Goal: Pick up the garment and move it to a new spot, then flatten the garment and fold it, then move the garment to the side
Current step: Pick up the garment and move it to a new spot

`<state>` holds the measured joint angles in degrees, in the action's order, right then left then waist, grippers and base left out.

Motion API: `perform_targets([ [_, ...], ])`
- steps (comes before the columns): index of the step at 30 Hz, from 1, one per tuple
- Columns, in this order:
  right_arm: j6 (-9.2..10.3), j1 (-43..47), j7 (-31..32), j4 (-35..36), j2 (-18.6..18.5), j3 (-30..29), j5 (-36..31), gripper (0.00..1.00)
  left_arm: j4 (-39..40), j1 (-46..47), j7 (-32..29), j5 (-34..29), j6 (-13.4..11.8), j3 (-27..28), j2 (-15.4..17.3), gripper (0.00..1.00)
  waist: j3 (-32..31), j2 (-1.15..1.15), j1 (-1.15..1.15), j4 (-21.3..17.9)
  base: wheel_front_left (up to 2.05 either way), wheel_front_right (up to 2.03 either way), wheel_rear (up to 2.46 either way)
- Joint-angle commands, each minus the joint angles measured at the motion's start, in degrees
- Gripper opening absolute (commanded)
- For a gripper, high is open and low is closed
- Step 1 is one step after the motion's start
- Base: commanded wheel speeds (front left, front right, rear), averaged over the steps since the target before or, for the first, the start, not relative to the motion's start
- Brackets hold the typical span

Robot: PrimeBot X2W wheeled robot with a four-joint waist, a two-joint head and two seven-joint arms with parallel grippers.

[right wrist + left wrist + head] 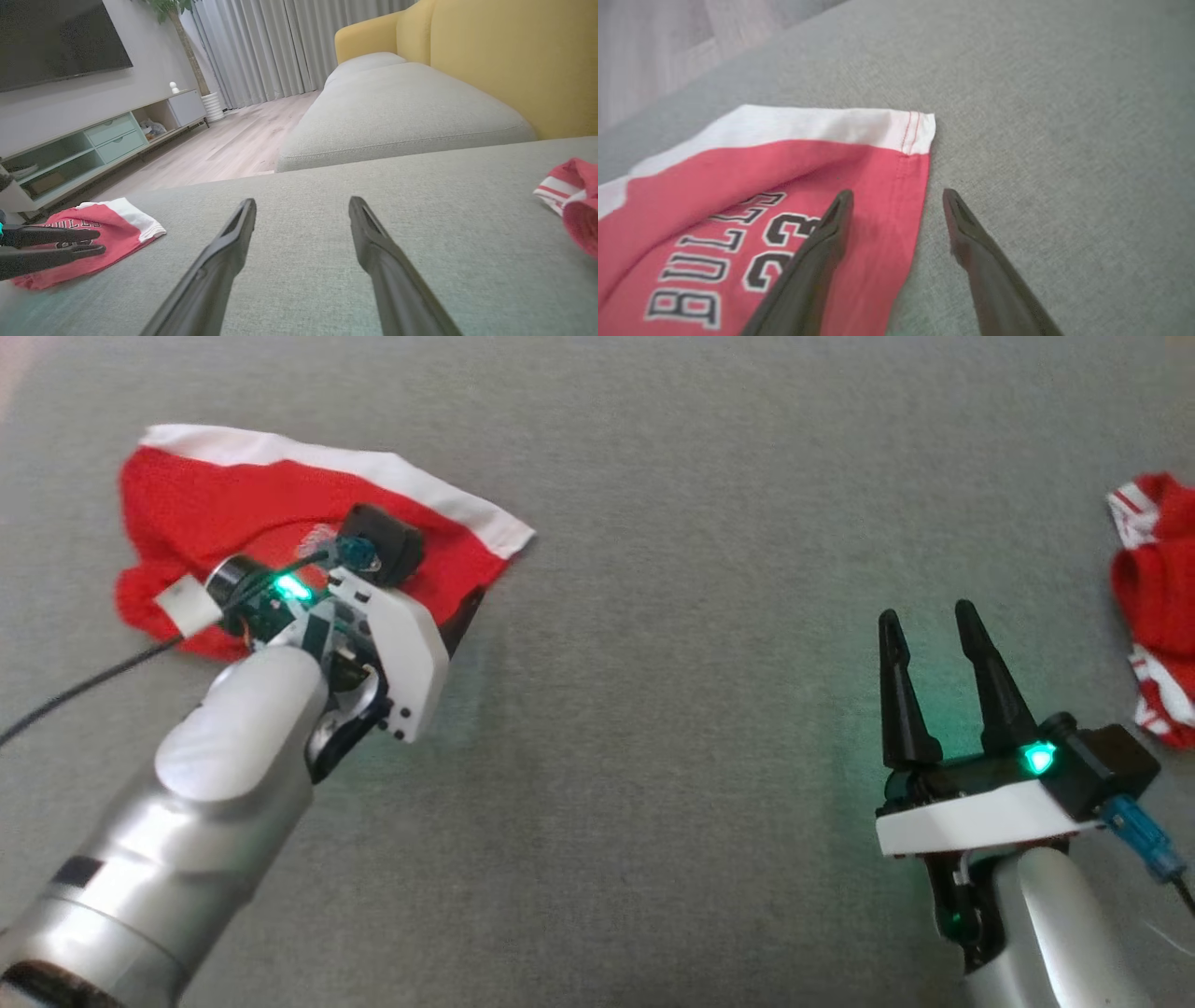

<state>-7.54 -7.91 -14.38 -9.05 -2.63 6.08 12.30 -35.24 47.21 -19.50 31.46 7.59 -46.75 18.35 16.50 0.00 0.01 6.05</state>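
Hovering spread wide over the red garment (280,495) at 10 o'clock on the sofa cushion (653,709), the left claw (896,196) holds nothing; the right claw (926,613), equally wide, sits at 4 o'clock

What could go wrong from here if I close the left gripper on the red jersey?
1. The open left gripper straddles the side edge of the jersey, with one finger over fabric and one over bare cushion. Closing may catch only a sliver, or just the top layer, and slip.
2. The jersey lies near the cushion's edge, by the floor. A drag that way could pull it off.
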Motion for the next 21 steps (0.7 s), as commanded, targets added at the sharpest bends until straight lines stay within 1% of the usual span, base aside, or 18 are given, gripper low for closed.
perform_targets([
  [1,0.05,-1.5,-0.6,2.2,-0.2,1.7,0.6,1.0,0.4,4.0,-1.1,2.1,-0.1,-0.1,3.1,1.0,2.1,0.0,-0.01,-2.4,0.0,0.0,0.0],
  [7,0.05,-2.3,-0.6,2.8,-0.2,2.0,1.0,1.0,-2.9,6.2,-3.3,7.9,-0.1,-5.3,5.0,1.0,3.5,0.0,-0.01,-4.4,0.0,0.0,0.0],
  [13,0.05,-2.5,-0.6,3.4,-0.2,1.9,1.2,1.0,-8.0,8.1,-4.0,10.1,-0.1,-7.3,5.5,1.0,4.3,0.0,-0.01,-5.3,0.0,0.0,0.0],
  [14,0.05,-2.5,-0.6,3.4,-0.2,1.9,1.2,1.0,-8.6,8.2,-4.2,10.6,-0.1,-7.6,5.3,0.67,4.2,0.0,-0.01,-5.4,0.0,0.0,0.0],
  [15,0.05,-2.5,-0.6,3.4,-0.2,1.8,1.3,1.0,-8.8,8.3,-4.0,11.0,-0.1,-8.0,5.2,0.0,4.1,0.0,-0.01,-5.5,0.0,0.0,0.0],
  [18,0.05,-2.4,-0.6,3.2,-0.2,1.6,1.5,1.0,-9.0,9.0,-1.4,11.8,-0.1,-8.7,5.2,0.0,3.5,0.0,-0.01,-5.7,0.0,0.0,0.0],
  [21,0.05,-2.2,-0.6,2.8,-0.2,1.5,1.5,1.0,-8.8,10.1,3.9,11.8,-0.1,-8.5,4.8,0.0,2.2,0.0,-0.01,-5.7,0.0,0.0,0.0],
])
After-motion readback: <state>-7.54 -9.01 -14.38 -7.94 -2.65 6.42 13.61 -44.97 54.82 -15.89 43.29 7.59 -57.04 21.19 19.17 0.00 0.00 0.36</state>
